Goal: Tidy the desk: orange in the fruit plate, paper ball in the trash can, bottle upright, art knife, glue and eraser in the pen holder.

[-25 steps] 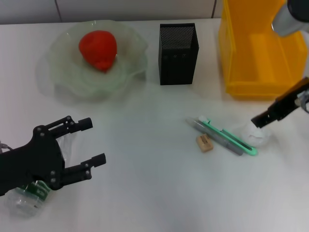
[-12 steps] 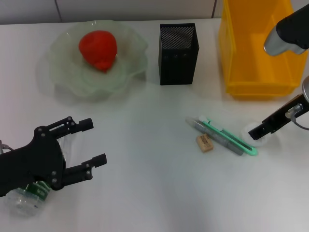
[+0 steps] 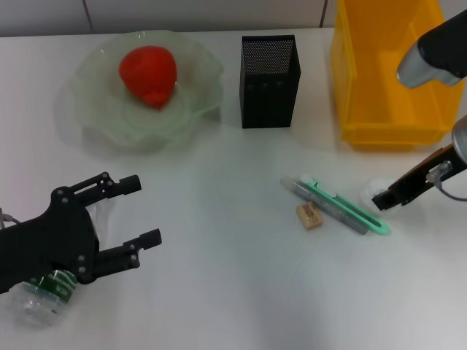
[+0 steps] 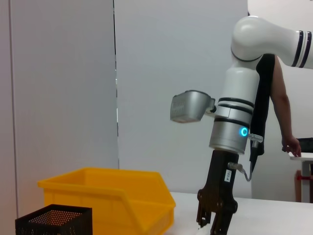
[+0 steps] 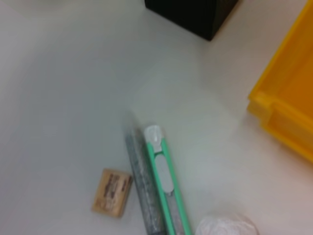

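Observation:
The orange lies in the pale green fruit plate at the back left. The black mesh pen holder stands at the back middle. The green art knife, grey glue stick and tan eraser lie together at the right; they also show in the right wrist view: knife, glue, eraser. My right gripper is closing on the white paper ball, just right of the knife. My left gripper is open above the lying bottle.
The yellow bin stands at the back right, close behind my right gripper; it also shows in the left wrist view and the right wrist view. The bottle is partly hidden under my left arm.
My right gripper came down onto the paper ball and is closing on it. My left arm has barely moved.

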{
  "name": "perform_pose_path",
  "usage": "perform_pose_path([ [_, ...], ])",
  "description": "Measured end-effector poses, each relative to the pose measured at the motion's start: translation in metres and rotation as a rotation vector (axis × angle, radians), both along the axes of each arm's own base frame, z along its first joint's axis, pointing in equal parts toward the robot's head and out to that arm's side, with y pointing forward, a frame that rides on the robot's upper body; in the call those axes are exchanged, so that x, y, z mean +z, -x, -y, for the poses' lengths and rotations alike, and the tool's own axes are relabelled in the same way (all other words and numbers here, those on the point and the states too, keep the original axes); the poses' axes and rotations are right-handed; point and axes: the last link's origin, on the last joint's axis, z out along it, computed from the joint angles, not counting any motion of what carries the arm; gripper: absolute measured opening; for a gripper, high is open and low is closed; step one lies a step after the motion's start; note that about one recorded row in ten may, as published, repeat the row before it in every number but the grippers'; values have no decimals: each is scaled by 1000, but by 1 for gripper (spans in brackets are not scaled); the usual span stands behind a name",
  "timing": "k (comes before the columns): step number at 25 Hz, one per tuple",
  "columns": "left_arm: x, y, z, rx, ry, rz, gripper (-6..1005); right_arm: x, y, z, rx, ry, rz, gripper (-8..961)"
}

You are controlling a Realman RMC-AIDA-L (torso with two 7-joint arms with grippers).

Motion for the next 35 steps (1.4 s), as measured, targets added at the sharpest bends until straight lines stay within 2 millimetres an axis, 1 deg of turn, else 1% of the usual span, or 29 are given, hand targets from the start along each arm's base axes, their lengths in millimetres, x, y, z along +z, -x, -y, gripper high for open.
perform_pose_path([
  [2, 0, 0, 0, 0, -1, 0, 771, 7, 2, 0, 7, -23, -10, 474],
  [5, 0, 0, 0, 0, -1, 0, 771, 27, 11, 0, 37, -91, -34, 421],
  [7, 1, 0, -1, 0, -3, -1, 771, 53, 24, 0, 85, -191, -89, 386],
  [10, 1, 0, -1, 1, -5, 3, 771, 93, 38, -3, 162, -364, -181, 381],
  [12, 1, 0, -1, 8, -3, 8, 771, 112, 39, -11, 219, -474, -227, 378],
  [13, 1, 0, -1, 12, -2, 10, 771, 116, 36, -17, 236, -513, -239, 376],
  [14, 2, 0, -1, 18, -2, 13, 771, 115, 26, -32, 258, -563, -256, 383],
  [15, 3, 1, -1, 27, -2, 19, 771, 115, 26, -32, 258, -563, -256, 390],
  [16, 4, 1, -2, 33, -4, 23, 771, 109, 19, -39, 261, -563, -269, 397],
  [18, 6, 0, -3, 40, -14, 37, 772, 93, 9, -52, 282, -547, -299, 411],
  [19, 7, -1, -4, 46, -23, 52, 772, 76, 1, -62, 283, -527, -333, 418],
  [20, 8, -1, -4, 51, -24, 59, 772, 76, 1, -62, 283, -527, -333, 425],
  [21, 9, -2, -5, 63, -23, 72, 772, 67, -3, -67, 273, -515, -349, 432],
  [23, 13, -3, -8, 95, -16, 103, 772, 60, -6, -71, 265, -505, -354, 446],
  [24, 16, -4, -9, 112, -16, 120, 772, 60, -7, -71, 268, -510, -354, 453],
  [26, 22, -5, -14, 140, -28, 152, 772, 61, -8, -71, 276, -523, -363, 467],
  [29, 31, -7, -20, 159, -47, 155, 772, 65, -9, -64, 296, -547, -418, 585],
  [31, 33, -7, -22, 166, -45, 153, 772, 68, -9, -59, 327, -562, -477, 664],
  [32, 39, -8, -29, 202, -41, 150, 772, 70, -10, -52, 359, -565, -520, 704],
  [35, 48, -5, -39, 265, -62, 142, 772, 71, -9, -31, 488, -555, -641, 793],
])
